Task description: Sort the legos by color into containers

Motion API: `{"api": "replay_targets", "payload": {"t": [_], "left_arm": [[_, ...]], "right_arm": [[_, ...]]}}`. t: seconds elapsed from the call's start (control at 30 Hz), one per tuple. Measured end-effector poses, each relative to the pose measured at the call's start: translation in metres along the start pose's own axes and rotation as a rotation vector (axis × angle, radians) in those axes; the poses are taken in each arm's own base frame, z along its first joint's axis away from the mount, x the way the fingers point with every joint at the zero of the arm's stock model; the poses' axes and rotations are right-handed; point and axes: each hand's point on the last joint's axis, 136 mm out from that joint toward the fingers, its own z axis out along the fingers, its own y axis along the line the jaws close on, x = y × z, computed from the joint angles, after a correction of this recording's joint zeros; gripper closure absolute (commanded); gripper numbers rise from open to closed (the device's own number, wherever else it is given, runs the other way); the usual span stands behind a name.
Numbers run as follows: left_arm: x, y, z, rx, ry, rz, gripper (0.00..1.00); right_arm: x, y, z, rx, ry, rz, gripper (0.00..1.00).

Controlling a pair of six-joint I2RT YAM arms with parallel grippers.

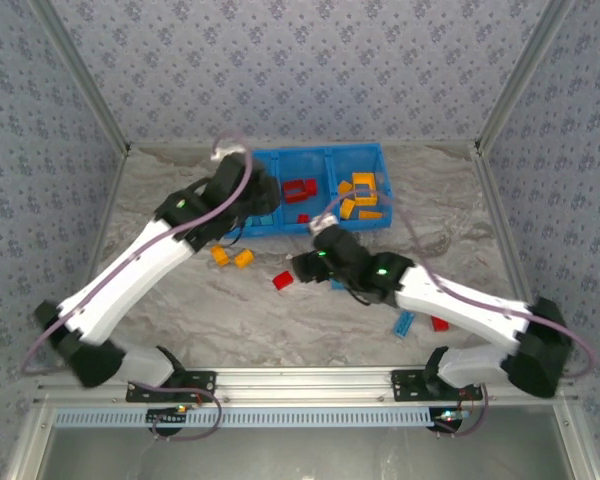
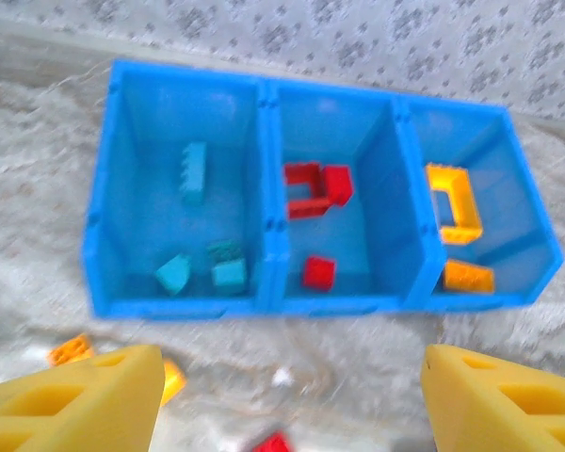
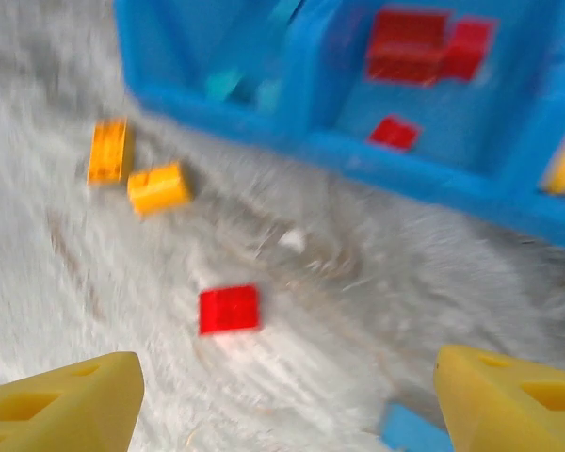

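**Sorting under way; loose bricks remain on the desk (image 1: 310, 330).**

- **Nearest the arm bases:** a blue brick (image 1: 405, 323) and a small red piece (image 1: 439, 323) lie near each other beside the right arm.
- **Further out:** the right claw (image 3: 289, 386) hangs released and empty, jaws spread wide, above a loose red brick (image 3: 229, 309).
  - Judged step: approach for a pick.
  - The brick looks nearly square from above, so it has no clear long axis. Its edges sit slightly skewed to the line between the jaws.
  - The next move calls for centring over it, descending, clenching across 2 opposite sides, then carrying it to the red compartment.
- **Beyond:** a long orange brick (image 3: 108, 149) points its long axis roughly toward the bin. A shorter orange brick (image 3: 158, 186) lies just beside it, skewed.
- **Farthest:** the bin (image 2: 184, 306) opens upward, its long axis running left to right along the far wall.
  - Its 3 compartments hold blue pieces on the left, red in the middle and orange on the right.
  - The left claw (image 2: 292, 386) hovers at its left part, released and empty.
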Motion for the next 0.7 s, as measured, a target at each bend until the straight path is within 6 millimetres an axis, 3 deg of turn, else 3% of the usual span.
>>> {"api": "replay_targets", "payload": {"t": [0.17, 0.3, 0.33, 0.37, 0.53, 0.7], "left_arm": [[0.051, 0.068, -0.036, -0.035, 0.002, -0.007, 0.24], [0.086, 0.120, -0.063, -0.072, -0.017, -0.041, 0.23], [0.092, 0.132, -0.069, -0.079, -0.025, -0.056, 0.23], [0.097, 0.142, -0.076, -0.080, -0.038, -0.072, 0.23], [0.104, 0.167, -0.103, -0.050, -0.102, -0.147, 0.23], [0.109, 0.176, -0.111, -0.046, -0.111, -0.165, 0.23]], "right_arm": [[0.030, 0.060, 0.070, -0.089, 0.193, -0.119, 0.15], [0.034, 0.092, 0.111, -0.129, 0.265, -0.161, 0.11], [0.032, 0.098, 0.122, -0.134, 0.276, -0.168, 0.00], [0.032, 0.102, 0.132, -0.140, 0.289, -0.176, 0.00], [0.032, 0.095, 0.170, -0.122, 0.344, -0.157, 0.00], [0.021, 0.079, 0.196, -0.096, 0.360, -0.154, 0.08]]}}
